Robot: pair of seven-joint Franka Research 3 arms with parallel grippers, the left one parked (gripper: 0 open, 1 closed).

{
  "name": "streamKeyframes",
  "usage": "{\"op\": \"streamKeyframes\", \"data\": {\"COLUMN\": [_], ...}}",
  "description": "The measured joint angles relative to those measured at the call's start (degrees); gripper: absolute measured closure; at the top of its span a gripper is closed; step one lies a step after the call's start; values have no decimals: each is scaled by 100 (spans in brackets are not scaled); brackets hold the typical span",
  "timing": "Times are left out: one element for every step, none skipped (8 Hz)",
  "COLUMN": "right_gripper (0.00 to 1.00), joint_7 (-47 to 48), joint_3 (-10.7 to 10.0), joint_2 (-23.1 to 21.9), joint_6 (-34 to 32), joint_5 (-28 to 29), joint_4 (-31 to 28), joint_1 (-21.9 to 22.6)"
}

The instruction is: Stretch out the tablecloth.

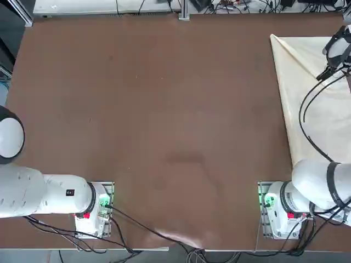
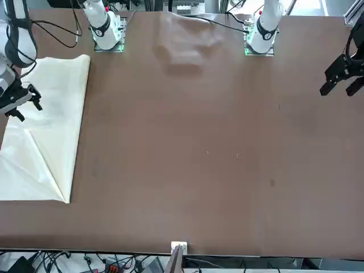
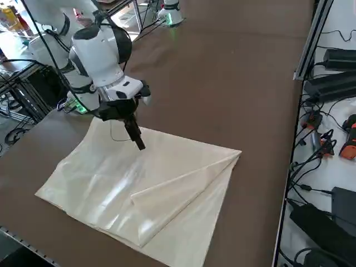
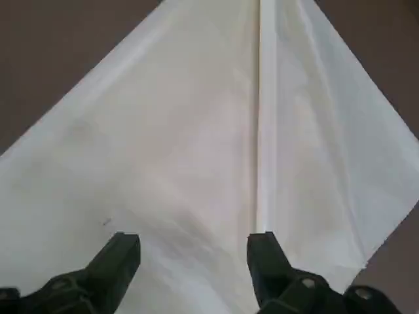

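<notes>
The table (image 1: 164, 126) is a wide brown top, bare across its left and middle parts in the top view. At its near edge, cables (image 1: 137, 230) run from the arm bases across the brown surface.

Farther right, the tablecloth (image 1: 307, 98) lies at the right edge of the table, its left border straight and its far left corner sharp. It is not spread flat: a fold (image 3: 183, 186) lies doubled over the sheet, making a diagonal crease from the far corner toward the middle, plain in the right side view. The front view shows the same folded flap (image 2: 28, 165) at the far end of the cloth, with a long straight crease beside it. Soft wrinkles and a slight sheen cover the rest of the sheet.

The right gripper (image 3: 137, 139) hangs over the nearer part of the tablecloth, pointing down at it, tips well above the cloth, not touching it. In the right wrist view its two dark fingers (image 4: 118, 258) stand spread apart with nothing between them, the cream sheet and its long crease (image 4: 262, 131) lying below. In the front view the right gripper (image 2: 23, 102) shows over the cloth's side nearest the robot.
</notes>
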Motion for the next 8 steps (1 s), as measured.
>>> {"op": "streamKeyframes", "data": {"right_gripper": [0,0,0,0,0,0,0,0], "joint_7": [-351,-713,-1091,-1390,-1580,-1683,-1717,-1784], "joint_3": [2,2,1,1,1,1,1,1], "joint_2": [244,497,769,1044,1293,1539,1778,1985], "joint_6": [195,390,526,570,588,668,785,857], "joint_5": [0,-1,-2,-2,-2,-2,-2,-2], "joint_4": [88,224,432,691,923,1105,1232,1321], "joint_1": [-34,-97,-170,-223,-268,-307,-344,-405]}}
